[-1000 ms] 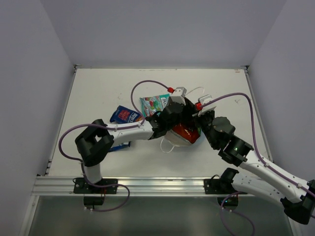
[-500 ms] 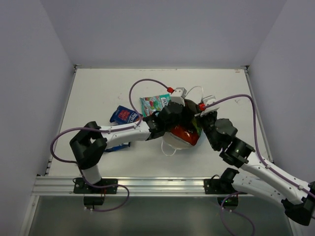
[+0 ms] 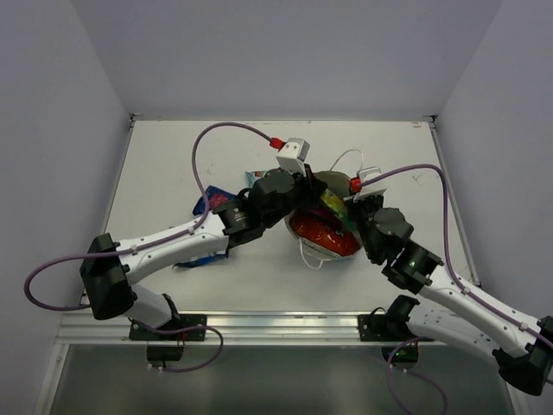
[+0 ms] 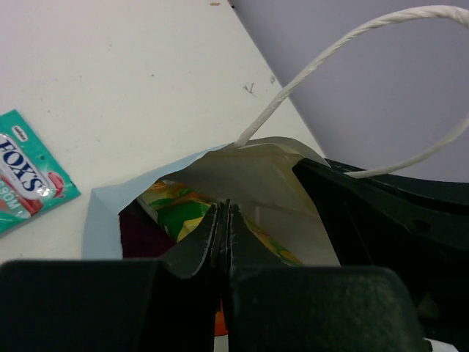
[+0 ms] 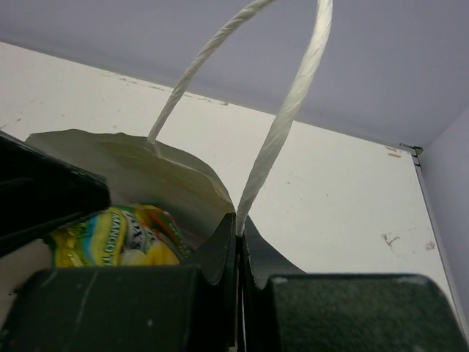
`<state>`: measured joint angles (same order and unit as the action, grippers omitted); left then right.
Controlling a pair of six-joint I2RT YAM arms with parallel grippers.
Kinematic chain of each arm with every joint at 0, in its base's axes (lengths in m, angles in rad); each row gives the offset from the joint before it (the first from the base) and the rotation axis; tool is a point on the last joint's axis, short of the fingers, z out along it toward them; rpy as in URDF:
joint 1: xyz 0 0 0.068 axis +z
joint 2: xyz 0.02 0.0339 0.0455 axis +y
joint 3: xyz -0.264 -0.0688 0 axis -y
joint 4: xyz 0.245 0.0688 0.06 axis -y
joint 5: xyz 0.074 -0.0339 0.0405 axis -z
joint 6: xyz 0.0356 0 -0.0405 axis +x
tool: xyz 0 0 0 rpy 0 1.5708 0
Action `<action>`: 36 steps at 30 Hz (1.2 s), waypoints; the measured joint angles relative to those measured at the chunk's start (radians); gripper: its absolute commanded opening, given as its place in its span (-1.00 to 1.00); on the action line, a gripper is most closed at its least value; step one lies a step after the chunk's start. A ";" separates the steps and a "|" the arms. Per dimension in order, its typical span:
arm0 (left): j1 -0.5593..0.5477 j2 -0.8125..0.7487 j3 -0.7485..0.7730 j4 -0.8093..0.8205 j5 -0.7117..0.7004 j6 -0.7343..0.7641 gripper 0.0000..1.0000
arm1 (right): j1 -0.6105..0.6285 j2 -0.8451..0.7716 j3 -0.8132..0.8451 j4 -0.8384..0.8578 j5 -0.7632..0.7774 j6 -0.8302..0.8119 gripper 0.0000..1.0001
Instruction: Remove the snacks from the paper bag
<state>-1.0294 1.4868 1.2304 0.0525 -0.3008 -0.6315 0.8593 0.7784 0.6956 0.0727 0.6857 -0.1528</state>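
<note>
While both arms crowd in over the table (image 4: 146,88), we find the paper bag (image 4: 101,216) right at the tips of both tools. It is light blue outside and white inside, and its rim is crumpled and bowed into a wide, uneven mouth. One thin white cord handle (image 5: 282,117) arches up and away from the right gripper (image 5: 239,233). A second cord loop (image 3: 309,257) hangs down from the rim at the near side of the bag.

The right gripper has its fingers pressed together on the bag's rim, at the spot where the cord handle rises from the paper, pinching that edge. The left gripper (image 4: 223,209) sits at the opposite lip with its fingers squeezed together. Its tips lie over the contents, and we cannot tell whether any foil is caught between them.

Just past the left gripper's tips, inside the bag, is the yellow-green packet (image 4: 170,209), glossy and creased. To its left sits a dark magenta patch (image 4: 143,238), too shadowed to read. From above, the orange-red packet (image 3: 324,235) shows in the bag's mouth between the two grippers.

Out on the table, well to the left of the left gripper's fingers, a teal-white packet (image 4: 26,180) lies flat. A dark blue packet (image 3: 206,204) lies farther back along that arm, partly hidden under it.
</note>
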 measured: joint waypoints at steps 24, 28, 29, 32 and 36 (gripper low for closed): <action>0.544 -0.169 0.284 -0.280 -0.065 0.298 -1.00 | -0.081 -0.028 -0.037 -0.060 0.002 0.013 -1.00; 0.665 -0.040 0.229 -0.192 -0.016 0.326 -1.00 | -0.081 -0.022 -0.012 -0.082 -0.009 -0.002 -1.00; 0.687 0.004 0.224 -0.169 0.000 0.329 -1.00 | -0.081 -0.018 -0.003 -0.084 -0.016 -0.007 -1.00; 0.745 0.135 0.218 -0.093 0.043 0.335 -1.00 | -0.082 0.011 0.028 -0.082 -0.026 -0.028 -1.00; 0.792 0.271 0.219 -0.025 0.084 0.336 -1.00 | -0.092 0.054 0.063 -0.079 -0.035 -0.057 -1.00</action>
<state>-0.2379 1.7576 1.4490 0.0273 -0.2169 -0.2958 0.7673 0.8326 0.7582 -0.0063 0.6510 -0.2096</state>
